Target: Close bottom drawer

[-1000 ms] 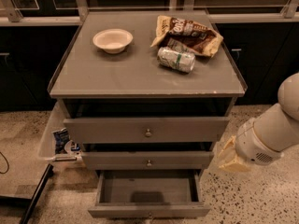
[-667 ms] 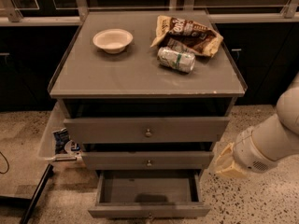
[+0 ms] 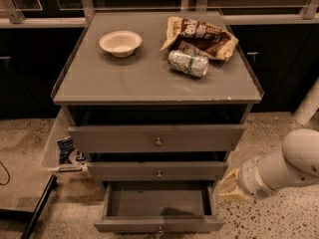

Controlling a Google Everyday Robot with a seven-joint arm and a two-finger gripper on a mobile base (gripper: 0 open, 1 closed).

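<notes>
The bottom drawer (image 3: 157, 203) is pulled out from the grey chest, and its shallow box looks empty. Its slim front panel (image 3: 129, 226) is low in the camera view, with a tiny knob (image 3: 159, 228) at its centre. The middle drawer (image 3: 157, 170) and the top drawer (image 3: 156, 138) above it stick out a little. My gripper (image 3: 228, 185) is the tan end of the white arm (image 3: 284, 168). It hangs to the right of the open bottom drawer, close to its right side, at about the height of the drawer's back.
On the chest top (image 3: 124, 78) are a white bowl (image 3: 120, 42), a chip bag (image 3: 202, 35) and a can (image 3: 188, 63) on its side. A clear bin (image 3: 59, 151) with packets stands on the floor at left. Dark cabinets run behind. A black bar (image 3: 37, 208) lies at bottom left.
My arm has moved down and a little to the left, so the gripper is lower beside the bottom drawer. The drawers have not moved.
</notes>
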